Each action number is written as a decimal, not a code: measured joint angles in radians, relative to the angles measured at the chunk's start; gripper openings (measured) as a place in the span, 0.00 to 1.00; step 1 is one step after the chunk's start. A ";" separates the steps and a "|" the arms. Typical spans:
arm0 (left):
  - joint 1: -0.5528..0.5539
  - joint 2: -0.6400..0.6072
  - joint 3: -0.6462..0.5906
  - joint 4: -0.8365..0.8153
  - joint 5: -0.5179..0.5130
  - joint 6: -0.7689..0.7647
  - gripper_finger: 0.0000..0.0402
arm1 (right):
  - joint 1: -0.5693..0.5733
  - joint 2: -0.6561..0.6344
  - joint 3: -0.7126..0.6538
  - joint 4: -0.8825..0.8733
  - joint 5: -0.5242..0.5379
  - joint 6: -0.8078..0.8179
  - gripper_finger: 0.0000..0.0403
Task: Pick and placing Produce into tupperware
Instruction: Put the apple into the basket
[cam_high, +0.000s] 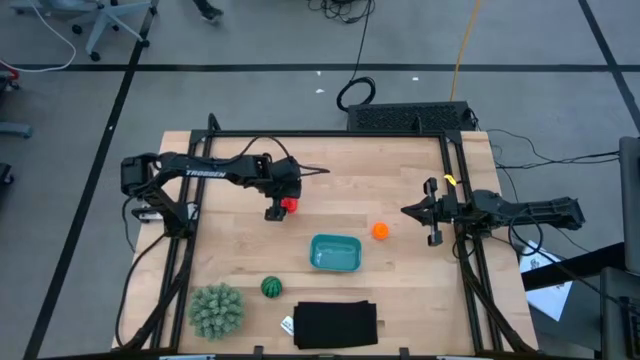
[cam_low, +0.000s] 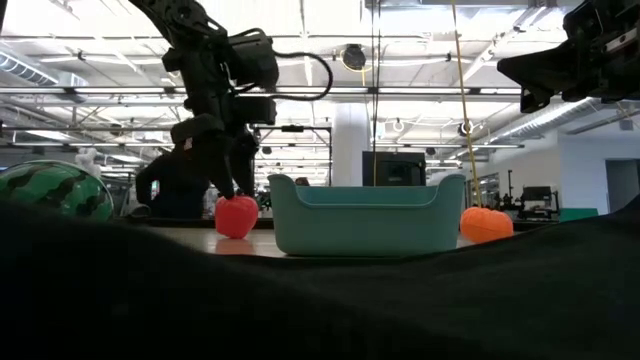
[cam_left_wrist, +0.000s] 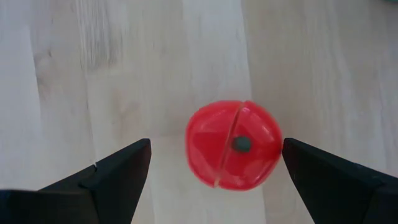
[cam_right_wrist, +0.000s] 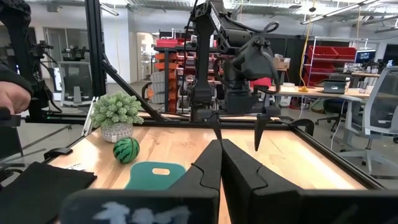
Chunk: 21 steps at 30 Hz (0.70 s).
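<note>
Centre the spread-open left gripper (cam_left_wrist: 214, 168) on the red fruit (cam_left_wrist: 233, 144) lying on the table beside the tupperware (cam_high: 335, 253) (slightly off-middle now), lower, then clench evenly; right gripper (cam_high: 432, 212), fingers together, parked aside

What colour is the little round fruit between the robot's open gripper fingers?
Red. The red fruit shows best in the left wrist view, sitting on the table between the left gripper fingers.

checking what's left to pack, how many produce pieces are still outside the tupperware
3: red fruit between the open left gripper fingers, orange ball right of the tupperware, striped green ball near the potted plant.
</note>
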 joint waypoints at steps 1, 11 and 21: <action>0.003 0.000 -0.003 0.001 0.007 0.000 0.92 | 0.000 0.000 0.000 0.000 0.000 0.000 0.00; 0.007 0.000 -0.004 0.006 0.057 -0.002 0.92 | 0.000 0.000 0.000 -0.002 0.000 0.000 0.00; 0.007 0.000 -0.004 0.009 0.068 -0.015 0.92 | 0.000 0.000 0.000 -0.002 0.000 0.018 0.00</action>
